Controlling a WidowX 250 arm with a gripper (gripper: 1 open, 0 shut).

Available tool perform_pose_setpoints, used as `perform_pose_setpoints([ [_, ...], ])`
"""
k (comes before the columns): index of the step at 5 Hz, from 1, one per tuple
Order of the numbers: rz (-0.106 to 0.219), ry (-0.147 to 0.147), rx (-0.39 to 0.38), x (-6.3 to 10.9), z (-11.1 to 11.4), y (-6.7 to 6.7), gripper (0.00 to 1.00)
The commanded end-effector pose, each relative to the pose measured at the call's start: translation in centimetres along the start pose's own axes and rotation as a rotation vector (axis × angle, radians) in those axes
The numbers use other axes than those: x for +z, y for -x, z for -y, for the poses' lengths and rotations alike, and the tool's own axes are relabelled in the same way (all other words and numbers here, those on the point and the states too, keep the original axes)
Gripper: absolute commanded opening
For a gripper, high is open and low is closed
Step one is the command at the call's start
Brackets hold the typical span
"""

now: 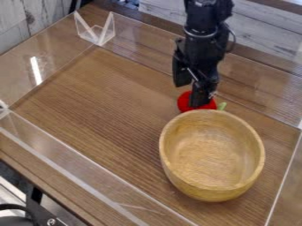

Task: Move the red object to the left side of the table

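Red object [199, 103], a small toy fruit with a speck of green at its right edge, sits on the table [94, 106] right of centre in the frame, just beyond the far rim of the wooden bowl and very close to it. Only part of it shows; the rest is hidden behind the gripper.

Nearest the camera, along the lower left of the frame, a low clear acrylic wall [71, 163] runs diagonally along the table's edge, with some dark gear below it in the bottom left corner that is too cut off to make out. Behind that wall lies bare brown wood-grain tabletop. In the lower right sits the large light wooden bowl [213, 154], oval, upright and with nothing in it.

Just past the bowl comes the red object, and directly over it the black gripper [199, 88], pointing straight down from the arm that enters at the top of the frame. Its fingers stand apart, lowered about the fruit's upper part; whether they touch it cannot be told from this angle.

Farther back, in the upper left, a small clear V-shaped acrylic piece [94, 29] stands at the table's far edge, well apart from the bowl and the fruit. Beyond it the background is pale and blurred.
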State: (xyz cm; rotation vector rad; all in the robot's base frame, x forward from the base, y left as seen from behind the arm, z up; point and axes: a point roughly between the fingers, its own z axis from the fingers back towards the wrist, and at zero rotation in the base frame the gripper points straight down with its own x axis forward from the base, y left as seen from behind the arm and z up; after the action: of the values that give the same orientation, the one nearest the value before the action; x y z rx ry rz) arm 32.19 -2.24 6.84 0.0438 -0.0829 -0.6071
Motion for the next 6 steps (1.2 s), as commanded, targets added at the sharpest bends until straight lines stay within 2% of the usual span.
perform_pose_setpoints([
  [1, 0.068, -0.050, 0.003, 2.02, -0.68, -0.34, 1.00],
  [6, 0.116, -0.085, 0.007, 2.07, -1.41, -0.44, 1.00],
])
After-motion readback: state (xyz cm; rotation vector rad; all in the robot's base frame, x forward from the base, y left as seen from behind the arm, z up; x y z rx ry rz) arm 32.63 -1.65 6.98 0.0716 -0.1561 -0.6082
